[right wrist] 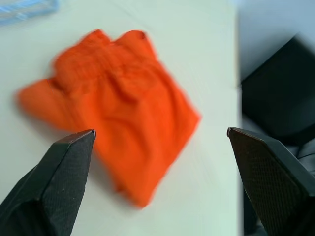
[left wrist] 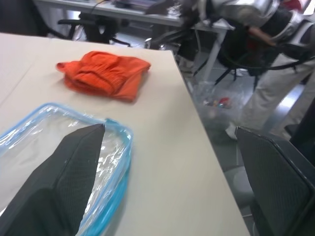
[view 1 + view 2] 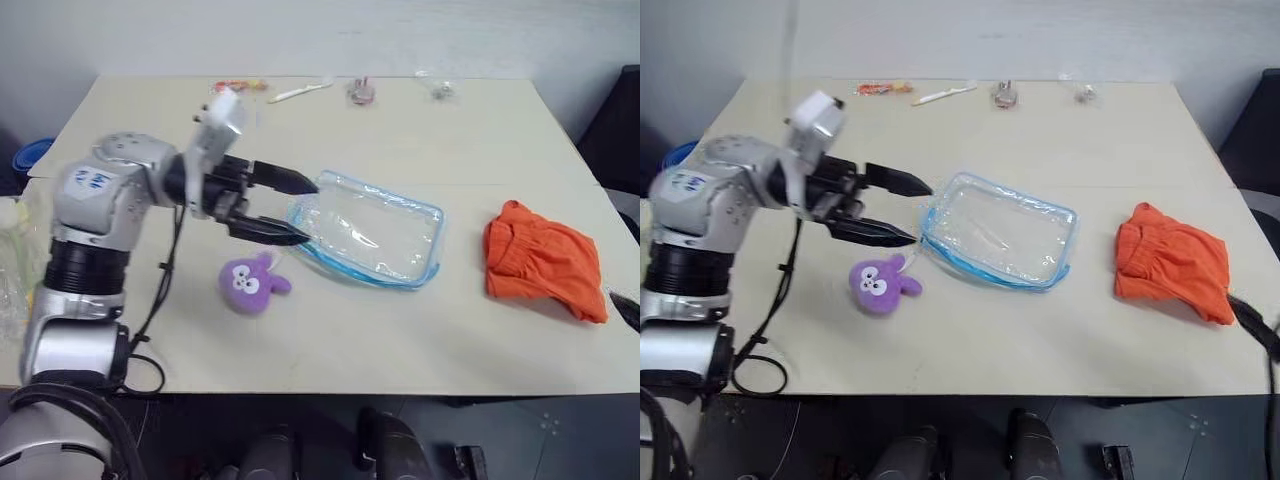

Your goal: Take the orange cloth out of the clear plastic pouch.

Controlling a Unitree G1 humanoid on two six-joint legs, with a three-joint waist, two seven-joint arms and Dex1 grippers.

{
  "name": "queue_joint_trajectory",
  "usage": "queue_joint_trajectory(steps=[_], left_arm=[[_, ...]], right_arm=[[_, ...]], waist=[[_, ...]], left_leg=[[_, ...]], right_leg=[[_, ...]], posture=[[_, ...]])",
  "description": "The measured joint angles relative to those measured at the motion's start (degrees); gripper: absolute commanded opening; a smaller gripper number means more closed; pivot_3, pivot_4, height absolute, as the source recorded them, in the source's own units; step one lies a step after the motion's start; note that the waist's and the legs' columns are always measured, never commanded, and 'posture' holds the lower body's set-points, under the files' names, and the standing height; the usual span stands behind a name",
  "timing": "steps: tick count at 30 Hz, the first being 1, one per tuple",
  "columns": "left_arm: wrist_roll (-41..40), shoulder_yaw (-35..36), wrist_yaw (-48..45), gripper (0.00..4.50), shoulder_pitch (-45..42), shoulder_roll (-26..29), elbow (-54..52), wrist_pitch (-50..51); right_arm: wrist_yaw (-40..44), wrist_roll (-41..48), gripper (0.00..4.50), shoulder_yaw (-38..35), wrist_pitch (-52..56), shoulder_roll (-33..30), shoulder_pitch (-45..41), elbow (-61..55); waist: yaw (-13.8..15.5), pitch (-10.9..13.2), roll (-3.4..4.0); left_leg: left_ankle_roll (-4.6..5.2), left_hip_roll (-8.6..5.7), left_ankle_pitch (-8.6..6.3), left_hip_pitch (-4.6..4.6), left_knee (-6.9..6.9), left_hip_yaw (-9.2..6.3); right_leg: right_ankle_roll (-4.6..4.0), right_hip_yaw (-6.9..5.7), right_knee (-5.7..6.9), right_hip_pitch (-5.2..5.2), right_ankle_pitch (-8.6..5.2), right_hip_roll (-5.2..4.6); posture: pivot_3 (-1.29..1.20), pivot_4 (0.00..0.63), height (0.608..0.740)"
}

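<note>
The clear plastic pouch lies flat near the middle of the desk, its light blue trim running round the edge, and it looks empty. The orange cloth is out of the pouch, lying crumpled on the desk well apart from it, on the robot's right of the pouch and close to the desk's right edge. Nothing touches the cloth.

The left claw hovers at the pouch's left end with its two black fingers spread wide apart, one above the other, and nothing between them. In the left wrist view one finger overlaps the pouch's trimmed corner; whether it touches the plastic cannot be told. The right claw is also spread wide and holds nothing; in the right wrist view the orange cloth lies on the desk beyond its fingers, clear of both. Its dark tip shows at the desk's right edge, just past the cloth on the side away from the pouch.

A purple plush toy sits on the desk just in front of the pouch's left end, below the left claw, not touching the pouch. Far behind the pouch, along the desk's back edge, lie a few small items too small to identify
</note>
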Motion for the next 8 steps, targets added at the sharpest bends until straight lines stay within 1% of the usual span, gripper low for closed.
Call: queue_joint_trajectory(steps=[2, 4, 7, 8], left_arm=[[0.65, 0.97, -2.59, 4.5, 0.02, 2.16, 2.49, -2.35], [1.11, 1.89, -2.67, 4.5, -0.28, 2.91, 4.53, -4.03], [2.36, 2.25, -2.65, 4.5, -1.23, 2.95, 7.89, -5.68], [2.63, 2.25, -2.63, 4.5, -1.44, 2.93, 8.64, -5.92]], right_arm=[[2.98, 3.91, 4.44, -4.28, 4.92, 1.04, 4.1, 0.1], [5.98, 5.61, 4.44, -7.17, 6.69, 1.51, 8.34, 0.22], [10.43, 6.14, 4.44, -8.54, 6.44, 3.16, 14.41, 0.02], [10.95, 6.16, 4.44, -8.54, 6.44, 3.55, 14.91, 0.02]], waist=[[0.03, 0.0, 0.0], [0.07, 0.0, -0.01], [-0.01, 0.0, -0.05], [-0.13, -0.01, -0.06]], left_leg=[[0.09, -0.06, -0.05, 0.02, 0.0, 0.1], [0.12, -0.08, -0.07, 0.06, 0.0, 0.11], [0.12, -0.08, -0.07, 0.07, -0.02, 0.19], [0.12, -0.08, -0.07, 0.08, -0.02, 0.2]], right_leg=[[0.0, 0.07, 0.01, 0.01, 0.0, -0.04], [0.01, 0.15, 0.03, 0.01, 0.0, -0.06], [0.01, 0.14, 0.04, 0.0, 0.0, -0.04], [0.01, 0.17, 0.04, 0.0, 0.0, -0.04]], posture=[[0.0, 0.15, 0.74], [0.0, 0.15, 0.74], [0.0, 0.15, 0.74], [0.0, 0.15, 0.74]])
